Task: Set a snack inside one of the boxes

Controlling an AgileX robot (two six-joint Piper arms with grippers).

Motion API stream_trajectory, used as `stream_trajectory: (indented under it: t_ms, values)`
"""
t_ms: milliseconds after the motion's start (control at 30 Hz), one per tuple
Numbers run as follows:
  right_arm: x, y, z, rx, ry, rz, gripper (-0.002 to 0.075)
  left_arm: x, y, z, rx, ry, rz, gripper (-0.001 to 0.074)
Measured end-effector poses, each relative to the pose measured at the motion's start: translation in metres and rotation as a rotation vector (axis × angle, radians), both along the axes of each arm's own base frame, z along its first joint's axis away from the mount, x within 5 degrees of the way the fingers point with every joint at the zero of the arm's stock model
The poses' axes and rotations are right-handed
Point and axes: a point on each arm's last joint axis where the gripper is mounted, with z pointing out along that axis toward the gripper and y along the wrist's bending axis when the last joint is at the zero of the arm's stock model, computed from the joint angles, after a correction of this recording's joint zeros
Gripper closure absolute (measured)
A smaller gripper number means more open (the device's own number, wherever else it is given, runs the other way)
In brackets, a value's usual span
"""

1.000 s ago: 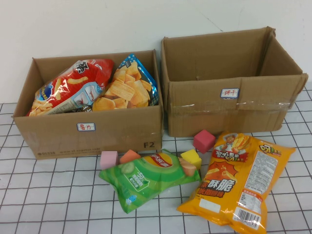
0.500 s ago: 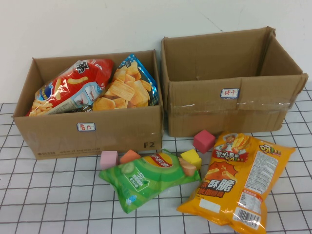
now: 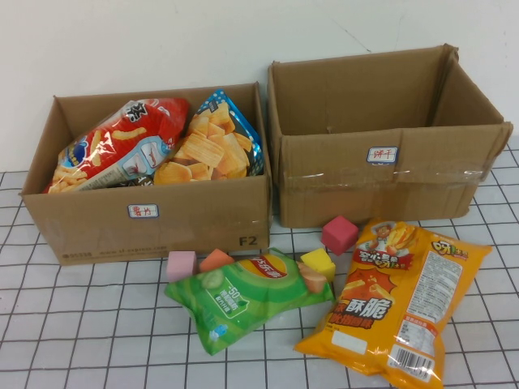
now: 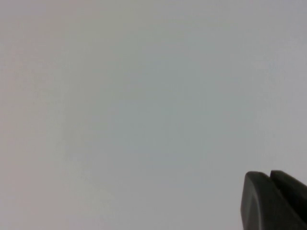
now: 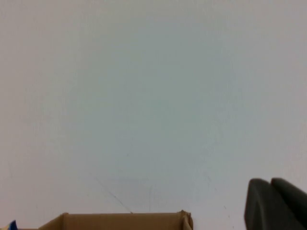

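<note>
A green chip bag (image 3: 243,296) and a large orange snack bag (image 3: 401,304) lie on the gridded table in front of two cardboard boxes. The left box (image 3: 89,227) holds a red bag (image 3: 122,146) and a blue bag (image 3: 212,146). The right box (image 3: 340,182) shows no contents. Neither arm shows in the high view. My left gripper (image 4: 269,175) is shut and empty, facing a blank wall. My right gripper (image 5: 271,182) is shut and empty, facing the wall above a box's rim (image 5: 124,221).
Small foam blocks lie between the bags and the boxes: pink (image 3: 181,265), orange (image 3: 216,260), yellow (image 3: 317,261) and dark pink (image 3: 339,234). A white wall stands behind the boxes. Bare table lies at the front left.
</note>
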Motion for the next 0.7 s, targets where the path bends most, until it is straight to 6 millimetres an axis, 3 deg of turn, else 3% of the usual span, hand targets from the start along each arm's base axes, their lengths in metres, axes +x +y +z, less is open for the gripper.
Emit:
stream_trajectory:
  t_ms: [167,433,567,700]
  values:
    - [0.0,-0.001,0.01,-0.009,0.086,-0.013,0.0727,0.01,0.0,-0.006,-0.031,0.29,-0.019,0.0736]
    - [-0.007,-0.006,0.059,-0.06,0.368,-0.076,0.0727,0.007,-0.002,0.035,-0.006,0.706,-0.043,0.0736]
    - [0.011,-0.006,0.058,-0.125,0.603,-0.095,0.0727,0.022,-0.005,0.043,-0.046,0.972,-0.063,0.0736]
    - [0.033,-0.001,0.041,-0.178,0.852,-0.048,0.0727,0.043,-0.01,0.029,-0.089,1.194,-0.093,0.0736]
